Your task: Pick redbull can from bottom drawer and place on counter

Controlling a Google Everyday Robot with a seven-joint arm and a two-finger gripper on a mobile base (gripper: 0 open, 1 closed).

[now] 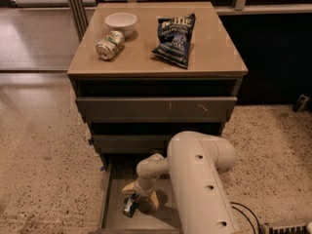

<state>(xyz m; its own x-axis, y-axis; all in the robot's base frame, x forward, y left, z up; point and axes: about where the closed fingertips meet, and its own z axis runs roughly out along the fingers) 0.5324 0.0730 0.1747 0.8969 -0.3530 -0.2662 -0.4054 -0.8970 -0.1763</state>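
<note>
The bottom drawer [110,188] is seen pulled out below the two shallower drawers, but its front edge is cut off by the lower border and much of its floor is covered by the robot's bulky cream arm [200,179]. The gripper [140,197] is lowered inside this drawer, near its left side, with its two tan fingers [127,188] spread apart in a released pose. The redbull can [130,207] is found lying on the drawer floor just beneath the gripper, between the spread fingers and tilted toward the front; only its lower end is clearly exposed, the rest being shadowed by the wrist. Whether a finger is touching the can cannot be told. On the counter [146,60] a white bowl [121,21] is set at the back left, a green-and-white can [109,45] is laid on its side just in front of it, and a dark chip bag [174,37] is laid to the right. A dark cable [243,211] is partly visible on the speckled floor [44,155] beside the arm.
</note>
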